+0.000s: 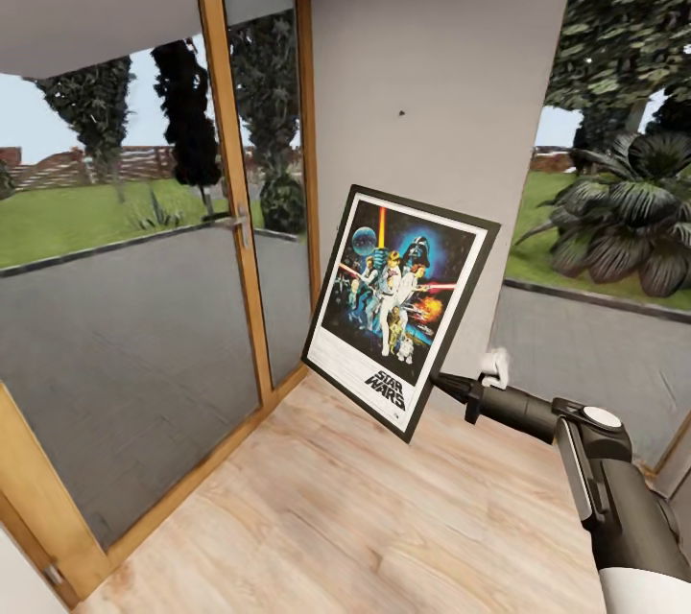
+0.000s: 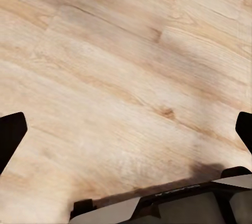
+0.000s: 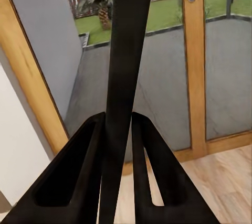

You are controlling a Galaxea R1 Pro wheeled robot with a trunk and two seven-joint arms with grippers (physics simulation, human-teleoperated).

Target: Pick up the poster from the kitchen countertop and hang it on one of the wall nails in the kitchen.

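The Star Wars poster [image 1: 398, 307] hangs in the air in front of a pale grey wall, tilted, its black frame and white border facing me. My right gripper [image 1: 440, 382] is shut on its lower right edge. In the right wrist view the poster's black frame edge [image 3: 126, 66] runs up between the two fingers [image 3: 89, 171]. A tiny dark wall nail [image 1: 402, 113] sits on the wall above the poster, well apart from its top edge. In the left wrist view my left gripper [image 2: 126, 129] is open over wooden floor, fingertips [image 2: 10, 132] at both sides. The kitchen countertop is out of view.
A wood-framed glass door [image 1: 235, 211] with a handle fills the left, with garden beyond. Pale wooden floor [image 1: 336, 518] lies below. A second window [image 1: 614, 211] with plants outside stands right of the wall panel [image 1: 432, 48].
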